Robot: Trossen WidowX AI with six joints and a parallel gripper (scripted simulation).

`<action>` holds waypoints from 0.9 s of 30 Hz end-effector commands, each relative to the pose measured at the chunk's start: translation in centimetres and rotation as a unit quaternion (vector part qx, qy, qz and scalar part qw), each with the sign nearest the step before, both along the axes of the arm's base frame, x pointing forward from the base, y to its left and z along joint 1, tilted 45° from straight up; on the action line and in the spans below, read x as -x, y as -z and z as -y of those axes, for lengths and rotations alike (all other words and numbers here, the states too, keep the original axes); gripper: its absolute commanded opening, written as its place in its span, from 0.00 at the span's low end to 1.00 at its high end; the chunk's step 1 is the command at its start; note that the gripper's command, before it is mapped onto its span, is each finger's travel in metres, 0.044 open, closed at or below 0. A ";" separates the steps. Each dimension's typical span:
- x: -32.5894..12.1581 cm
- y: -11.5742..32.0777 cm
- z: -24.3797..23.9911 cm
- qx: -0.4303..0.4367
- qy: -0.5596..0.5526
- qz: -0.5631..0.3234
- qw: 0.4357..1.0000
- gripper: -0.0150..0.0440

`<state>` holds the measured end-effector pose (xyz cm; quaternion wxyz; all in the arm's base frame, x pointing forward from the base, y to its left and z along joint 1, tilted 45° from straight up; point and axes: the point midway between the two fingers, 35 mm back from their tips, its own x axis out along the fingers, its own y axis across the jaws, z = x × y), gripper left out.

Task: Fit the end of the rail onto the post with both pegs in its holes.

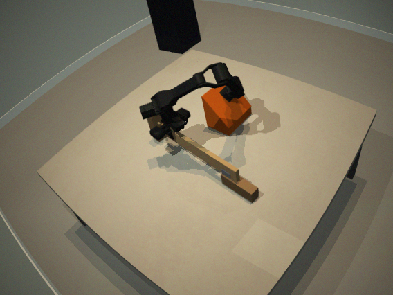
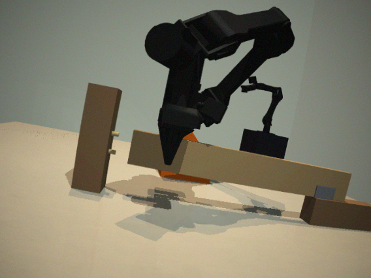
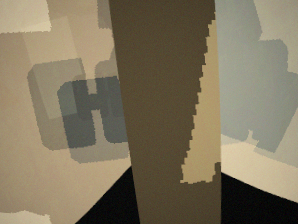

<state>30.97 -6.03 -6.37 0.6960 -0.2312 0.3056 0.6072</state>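
The wooden rail (image 1: 207, 156) (image 2: 248, 173) (image 3: 165, 100) is raised off the table at its near end and looks close to level. Its far end sits at the grey bracket (image 1: 225, 173) (image 2: 324, 192) on the low footboard block (image 1: 247, 190) (image 2: 339, 213). My gripper (image 2: 168, 160) is shut on the rail close to its near end, pointing down. The post (image 2: 96, 137) stands upright beyond that end. Its two pegs (image 2: 115, 134) (image 2: 112, 151) point at the rail's end face, across a small gap, at about its height. The holes are hidden.
A large orange faceted block (image 1: 225, 107) (image 2: 184, 179) stands behind the rail, close under the arm's elbow. A black pedestal (image 1: 174, 25) stands past the table's back edge. Another black pedestal (image 2: 264, 143) with a small arm shows in the background of the exterior view.
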 end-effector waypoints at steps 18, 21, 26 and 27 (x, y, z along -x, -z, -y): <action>0.0 0.4 0.8 0.003 0.002 0.003 1.000 0.25; 0.0 0.5 0.9 0.003 0.002 0.003 1.000 0.25; 0.0 0.6 0.9 0.003 0.002 0.003 1.000 0.25; 0.0 0.6 1.0 0.003 0.002 0.003 1.000 0.25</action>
